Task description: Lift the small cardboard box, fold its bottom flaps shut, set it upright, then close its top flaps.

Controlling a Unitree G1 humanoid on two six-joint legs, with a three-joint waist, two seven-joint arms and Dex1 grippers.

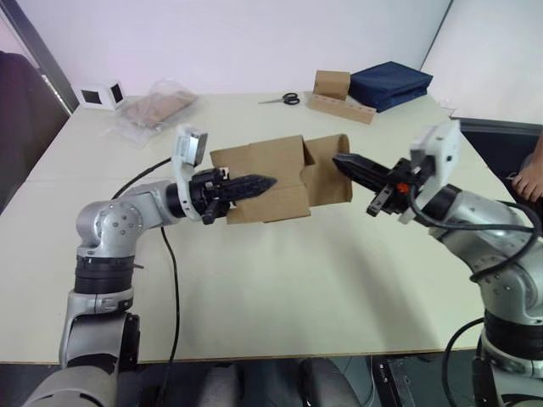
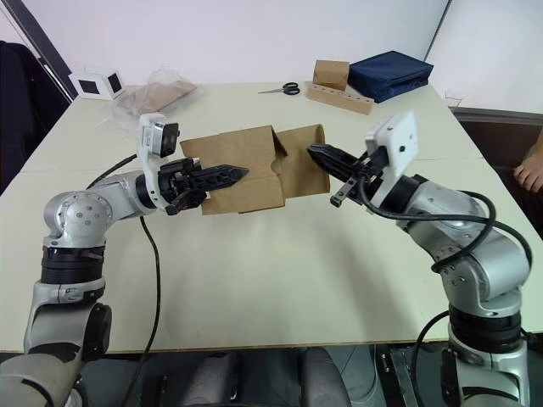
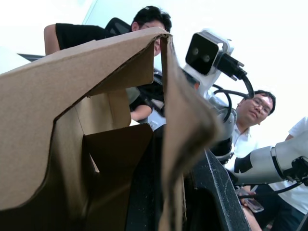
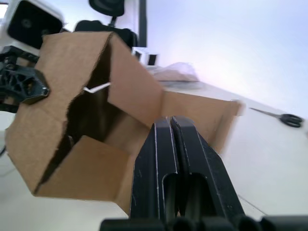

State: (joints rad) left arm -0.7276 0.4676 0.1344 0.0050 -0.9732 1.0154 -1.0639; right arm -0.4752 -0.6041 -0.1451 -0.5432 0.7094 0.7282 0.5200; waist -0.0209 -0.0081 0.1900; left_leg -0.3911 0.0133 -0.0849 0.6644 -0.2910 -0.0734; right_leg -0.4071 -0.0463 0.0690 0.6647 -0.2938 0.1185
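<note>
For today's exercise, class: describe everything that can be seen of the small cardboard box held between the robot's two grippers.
The small cardboard box is plain brown corrugated card, unmarked. It is held off the table, lying on its side, flaps at both ends hanging open and unfolded. The left gripper clamps one wall: in the left wrist view a black finger lies on each side of the card. The right gripper, fingers pressed together, meets the flaps at the opposite open end. The interior looks empty.
</note>
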